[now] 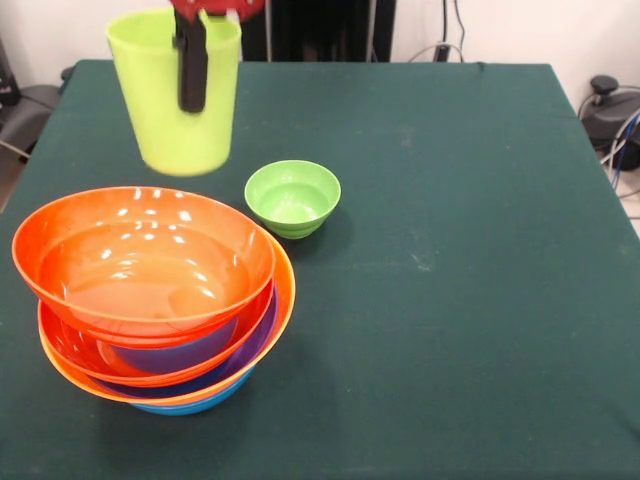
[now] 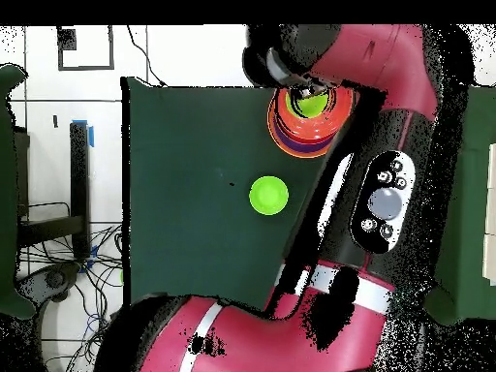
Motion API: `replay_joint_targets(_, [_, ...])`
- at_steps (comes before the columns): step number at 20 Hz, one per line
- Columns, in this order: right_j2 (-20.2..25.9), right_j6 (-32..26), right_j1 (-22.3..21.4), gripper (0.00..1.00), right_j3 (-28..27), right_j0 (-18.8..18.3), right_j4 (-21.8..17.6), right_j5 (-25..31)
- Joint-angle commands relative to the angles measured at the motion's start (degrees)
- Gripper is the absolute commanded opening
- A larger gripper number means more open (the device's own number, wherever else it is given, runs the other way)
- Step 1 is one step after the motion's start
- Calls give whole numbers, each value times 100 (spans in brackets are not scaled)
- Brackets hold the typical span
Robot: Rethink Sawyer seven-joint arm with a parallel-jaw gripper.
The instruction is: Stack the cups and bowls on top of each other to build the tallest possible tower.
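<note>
**Green tumbler held aloft over the bowl stack**

The lime-green cup [image 1: 178, 95] hangs upright in the air over the near left of the table, its base clear of the cloth. It sits right above the tower [image 1: 155, 295], with a visible gap between the cup's bottom and the top bowl's rim. One dark finger [image 1: 192, 65] of the gripper [image 1: 200, 40] runs down the outside of the cup's near wall, and the jaws are closed on that wall. The other finger cannot be made out, presumably inside the cup.

The tower stands at the near left of the table. A big orange bowl [image 1: 140, 260] sits on top, tilted a little. Below it show a red-orange rim, a purple wall, another orange rim and a blue bowl [image 1: 195, 403] at the very bottom. How many bowls are nested there in all cannot be counted from the rims.

To the right of the cup, and just beyond the tower, the small lime-green bowl [image 1: 292, 198] stands alone and upright on the green table [image 1: 450, 250], touching nothing.

Only the red lower edge of the gripper and its one dark finger show at the top edge of the front view. From overhead, the red arm [image 2: 387, 58] sweeps across the tower [image 2: 308, 121] and covers much of it. There the cup is a small green patch under the wrist, and the small green bowl [image 2: 268, 195] lies in the open on the cloth.
</note>
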Motion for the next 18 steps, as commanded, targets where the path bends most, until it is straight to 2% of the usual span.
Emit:
replay_joint_targets(1, [745,-1462,718,0,-336,-131,-419,-256])
replay_joint_targets(5, [671,-1392,987,0,-657,-155,-445,-318])
replay_joint_targets(10, [622,-1464,986,0,-439,-135,-503,-603])
replay_joint_targets(15, [607,-1819,915,0,-260,-245,-558,-640])
replay_joint_targets(18, [540,-1815,890,0,-280,-254,-581,-584])
